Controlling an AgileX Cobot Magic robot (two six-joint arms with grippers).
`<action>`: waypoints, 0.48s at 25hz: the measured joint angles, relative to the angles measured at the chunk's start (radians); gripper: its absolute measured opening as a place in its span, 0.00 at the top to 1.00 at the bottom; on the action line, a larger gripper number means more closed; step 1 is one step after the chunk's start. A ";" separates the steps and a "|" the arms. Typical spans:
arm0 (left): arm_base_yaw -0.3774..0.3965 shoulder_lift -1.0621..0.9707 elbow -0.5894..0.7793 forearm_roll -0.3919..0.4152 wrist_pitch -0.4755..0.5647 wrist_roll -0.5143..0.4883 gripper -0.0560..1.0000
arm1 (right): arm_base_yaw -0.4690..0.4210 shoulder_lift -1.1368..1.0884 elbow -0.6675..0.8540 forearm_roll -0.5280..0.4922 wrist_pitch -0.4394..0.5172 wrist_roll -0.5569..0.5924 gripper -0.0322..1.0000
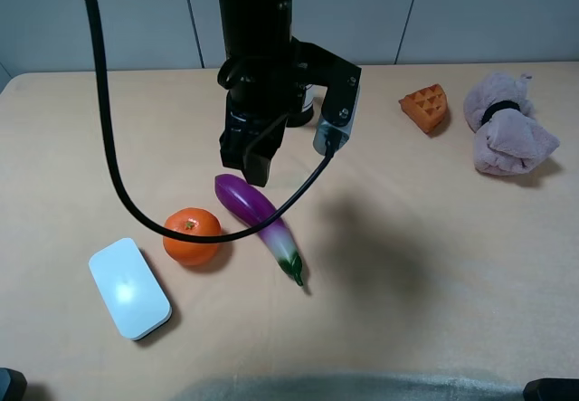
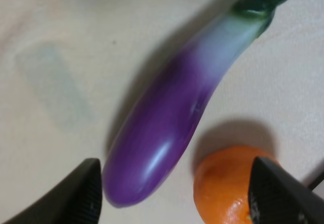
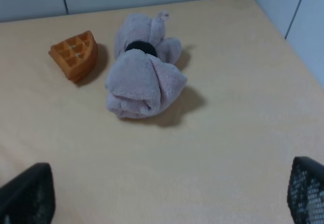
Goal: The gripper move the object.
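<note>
Going left to right across the overhead view: first up is a white rounded box point(image 1: 129, 289) lying flat on the tan table point(image 1: 407, 265), closest to the near-left side. Just beside it sits the orange point(image 1: 192, 235), and right next to that is the eggplant point(image 1: 259, 223), lying on the table at a diagonal with its purple butt end pointing toward the back and its white-and-green stem end pointing toward the front. In the left wrist view the eggplant point(image 2: 174, 105) and the orange point(image 2: 230, 186) look very close together, but I can't tell if they actually touch. The left gripper point(image 1: 256, 159) hangs above the purple end of the eggplant, with its black cable point(image 1: 118, 175) looping down past the orange and across the eggplant. From the left wrist cam its two dark fingers point(image 2: 76, 196) are spread wide, one on each side of the purple end, gripping nothing, and the eggplant is just lying on the table between them. Further right there's a bare stretch of table with the arm's shadow on it, then a little orange waffle wedge point(image 1: 425, 108) near the back, and beside it a pinkish-grey cloth bundle point(image 1: 507, 129) cinched with a black band. The right gripper point(image 3: 167, 196) only shows in its own wrist view, fingertips well apart, empty, hovering over bare table with the waffle wedge point(image 3: 75, 55) and the cloth bundle point(image 3: 144, 80) beyond it.
</note>
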 joint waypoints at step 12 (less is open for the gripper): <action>0.000 -0.109 -0.001 0.003 0.000 -0.206 0.37 | 0.000 0.000 0.000 0.000 0.000 0.000 0.30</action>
